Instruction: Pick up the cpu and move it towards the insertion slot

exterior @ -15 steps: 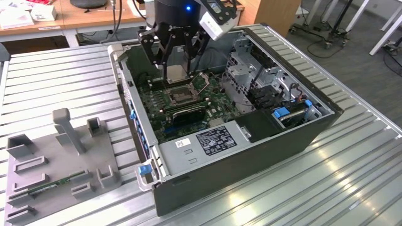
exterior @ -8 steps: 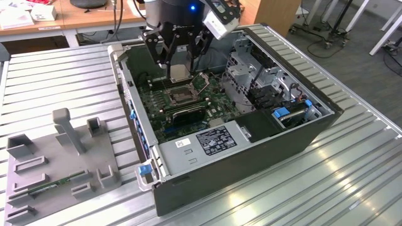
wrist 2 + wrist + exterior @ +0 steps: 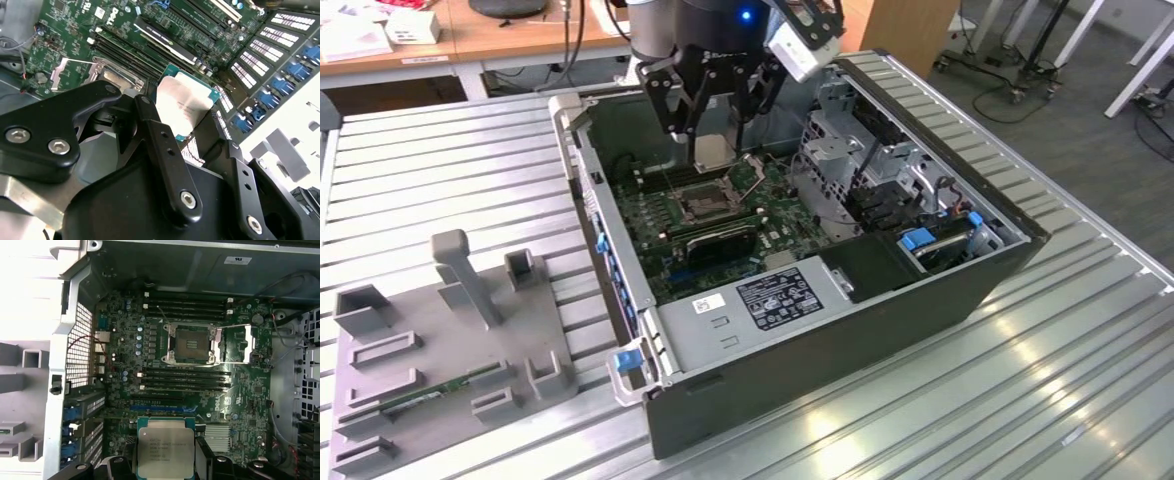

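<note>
My gripper [image 3: 712,140] hangs inside the open computer case, shut on the cpu [image 3: 711,151], a thin square chip with a pale metal face. In both wrist views the cpu [image 3: 165,447] [image 3: 184,102] sits between the black fingers [image 3: 131,460]. The insertion slot [image 3: 703,205] lies on the green motherboard just below and in front of the held chip. In the first wrist view the insertion slot [image 3: 191,343] shows a dark centre, and its silvery frame [image 3: 247,345] is swung open to one side. The chip is above the board, apart from the socket [image 3: 111,75].
The computer case [image 3: 881,300] lies open on a slatted metal table [image 3: 1067,380]. Long black memory slots [image 3: 185,380] flank the socket. A drive cage [image 3: 881,170] and a power supply [image 3: 761,300] fill the case's near side. A grey plastic fixture [image 3: 454,340] lies at the exterior view's left.
</note>
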